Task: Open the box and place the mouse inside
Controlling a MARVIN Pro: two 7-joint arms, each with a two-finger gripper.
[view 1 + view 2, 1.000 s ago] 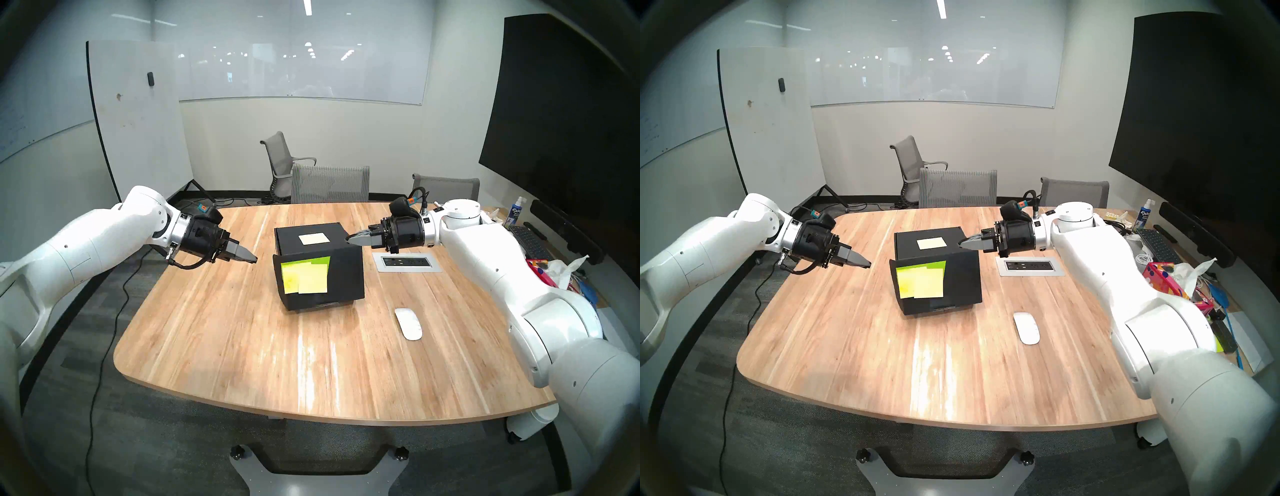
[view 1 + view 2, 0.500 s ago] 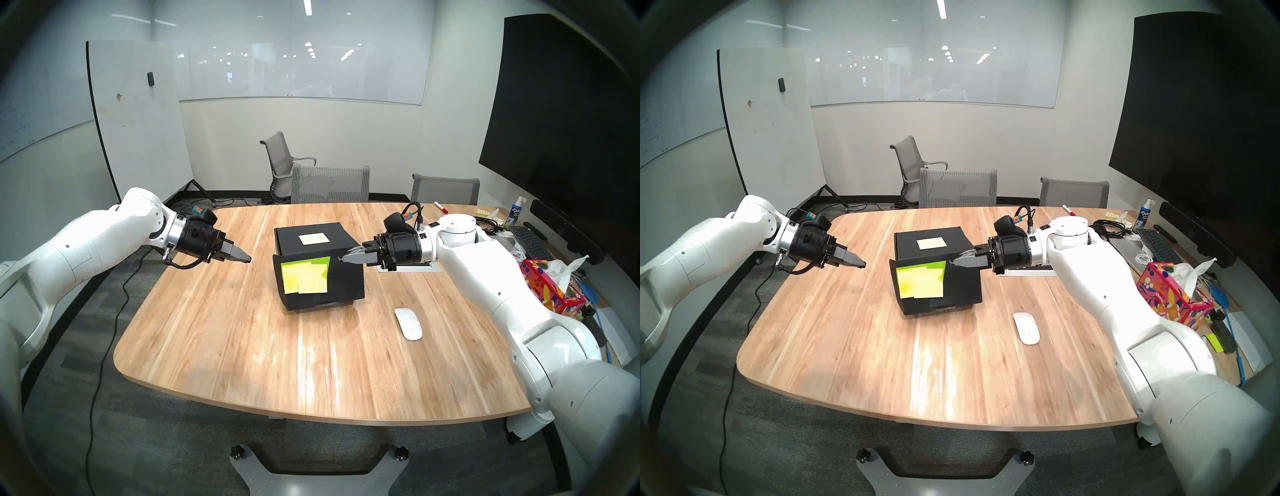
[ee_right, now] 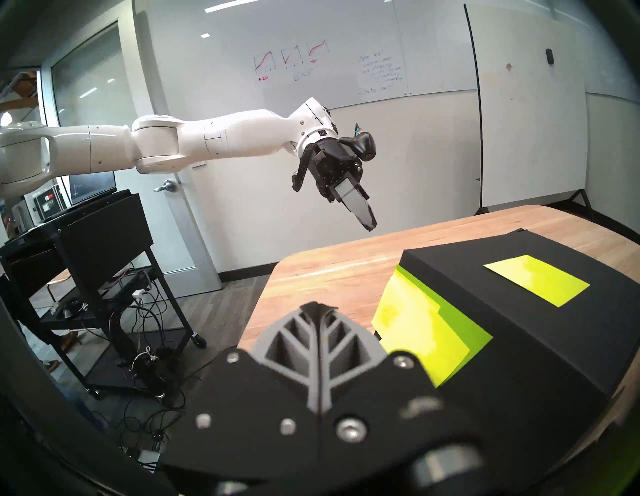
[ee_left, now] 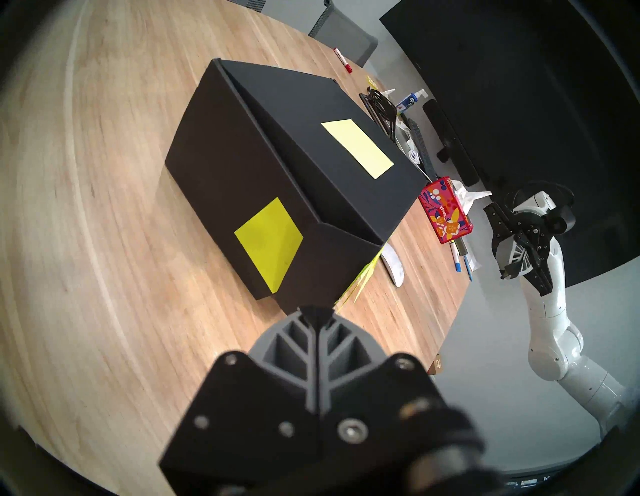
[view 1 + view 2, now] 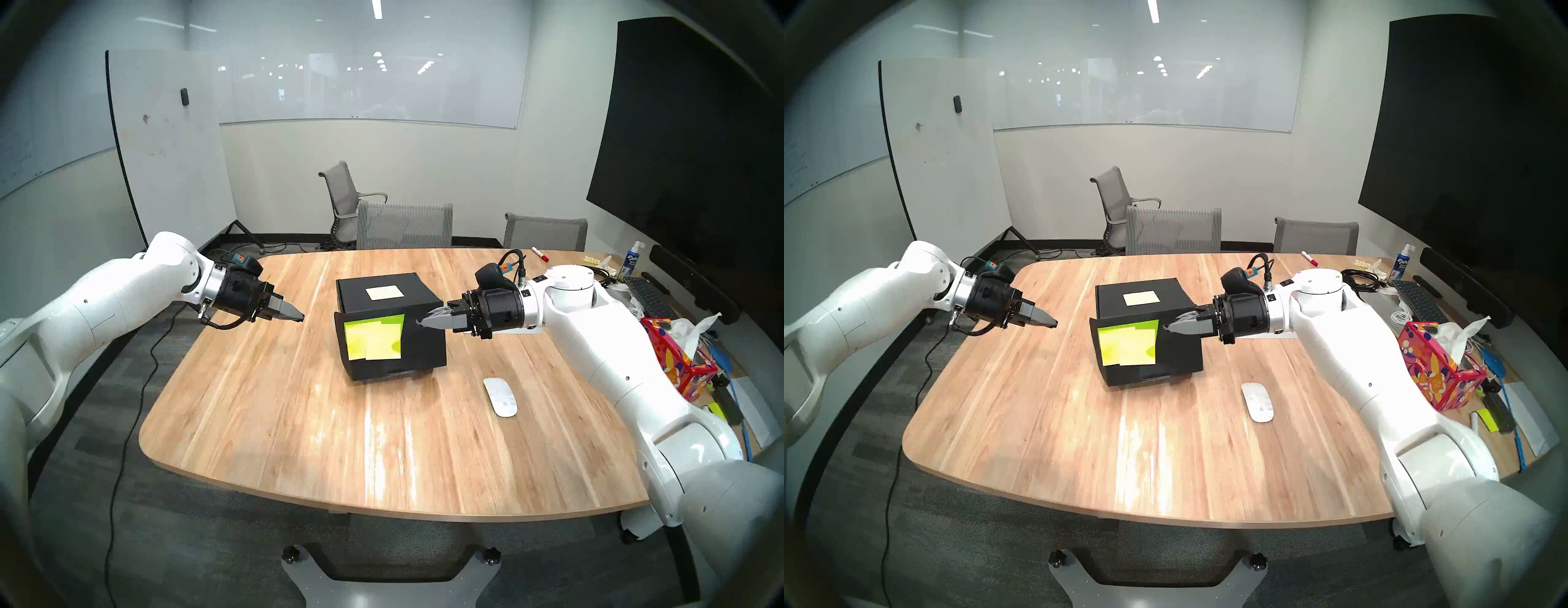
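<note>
Box [image 5: 390, 327] sat mid-table, lid down, front flap with sticky notes [image 5: 373, 342] slightly ajar; looked light, stiff cardboard, best lifted by that flap's edge. Mouse [image 5: 500, 397] lay right of it, smooth, probably slippery. Left gripper [image 5: 297, 316] and right gripper [image 5: 424, 323] both pinched closed, empty.

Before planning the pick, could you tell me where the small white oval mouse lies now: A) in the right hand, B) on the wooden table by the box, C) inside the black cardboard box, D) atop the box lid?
B: the small white oval mouse rests on the wooden table, apart from the closed black cardboard box.
</note>
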